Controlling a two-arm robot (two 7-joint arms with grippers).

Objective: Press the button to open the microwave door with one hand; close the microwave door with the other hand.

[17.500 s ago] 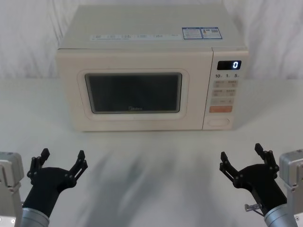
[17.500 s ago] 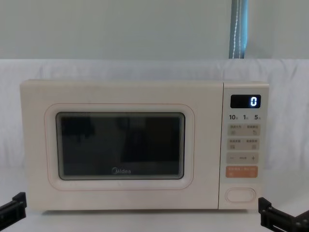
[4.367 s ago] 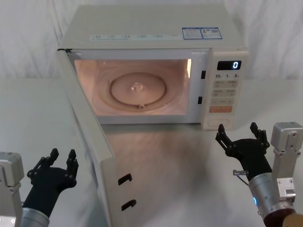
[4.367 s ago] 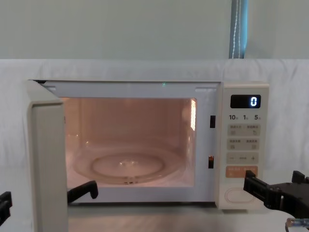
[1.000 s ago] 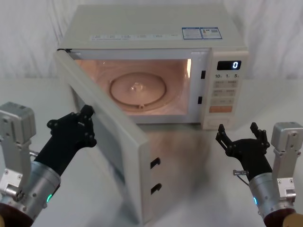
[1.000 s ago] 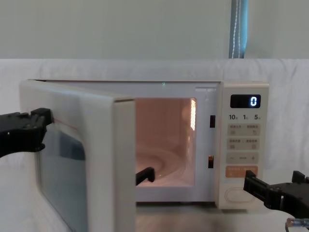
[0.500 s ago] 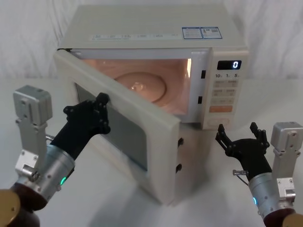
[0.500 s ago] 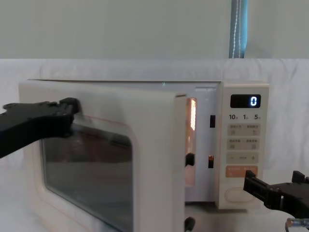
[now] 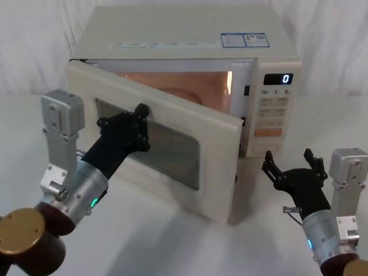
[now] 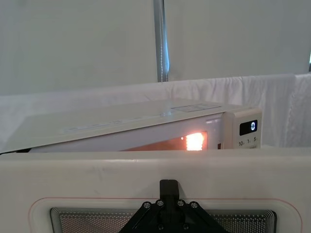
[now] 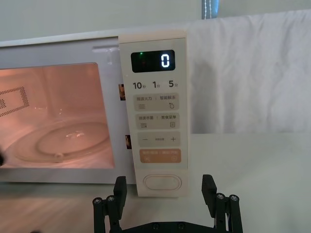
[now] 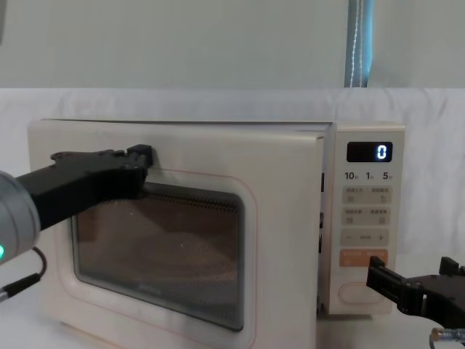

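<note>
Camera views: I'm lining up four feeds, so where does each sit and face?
Head: high, looking down on the microwave, both arms.
Chest: low, facing the microwave door; left gripper against it.
Left wrist: behind the left gripper, facing the door's top edge.
Right wrist: behind the open right gripper, facing the button.
Shared: the display reads 0 in all.

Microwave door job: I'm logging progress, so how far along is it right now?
Done: the microwave door is off its latch, so the button has evidently been pressed; the open right gripper waits in front of the panel. In hand: the left gripper pushes the door's outer face, which is still ajar with the lit cavity showing. Left: latching it.
</note>
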